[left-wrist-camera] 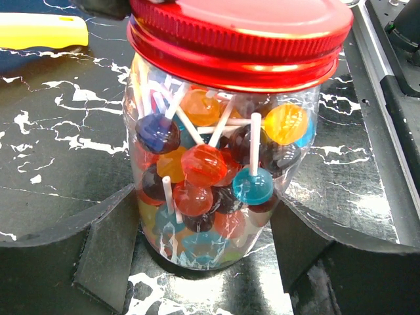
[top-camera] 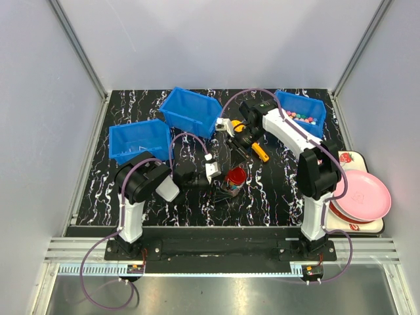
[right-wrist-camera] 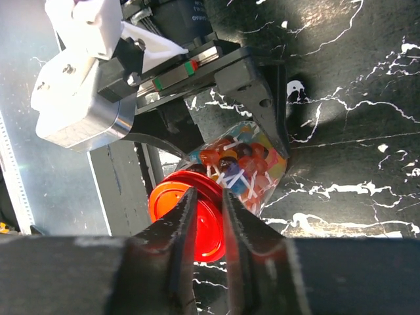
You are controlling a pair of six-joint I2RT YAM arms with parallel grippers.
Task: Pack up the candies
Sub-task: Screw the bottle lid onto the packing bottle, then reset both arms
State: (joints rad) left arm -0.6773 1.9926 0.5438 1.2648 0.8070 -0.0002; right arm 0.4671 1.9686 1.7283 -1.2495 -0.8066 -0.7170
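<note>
A clear glass jar point(left-wrist-camera: 216, 197) with a red screw lid point(left-wrist-camera: 243, 36) stands on the black marbled table, full of coloured candies point(left-wrist-camera: 203, 164) on white sticks. My left gripper point(left-wrist-camera: 207, 226) is shut on the jar's lower body, one finger on each side. From above, the jar point(top-camera: 234, 178) sits mid-table. More small candies point(top-camera: 303, 119) lie in the back right blue bin point(top-camera: 289, 102). My right gripper point(right-wrist-camera: 209, 193) hangs just over the red lid point(right-wrist-camera: 210, 226), its jaws a narrow gap apart with nothing between them.
A yellow scoop point(top-camera: 260, 152) lies behind the jar, and its handle point(left-wrist-camera: 39, 29) shows in the left wrist view. Two more blue bins point(top-camera: 138, 139) point(top-camera: 190, 111) stand back left. Pink plates point(top-camera: 364, 193) on a tray sit off the right edge.
</note>
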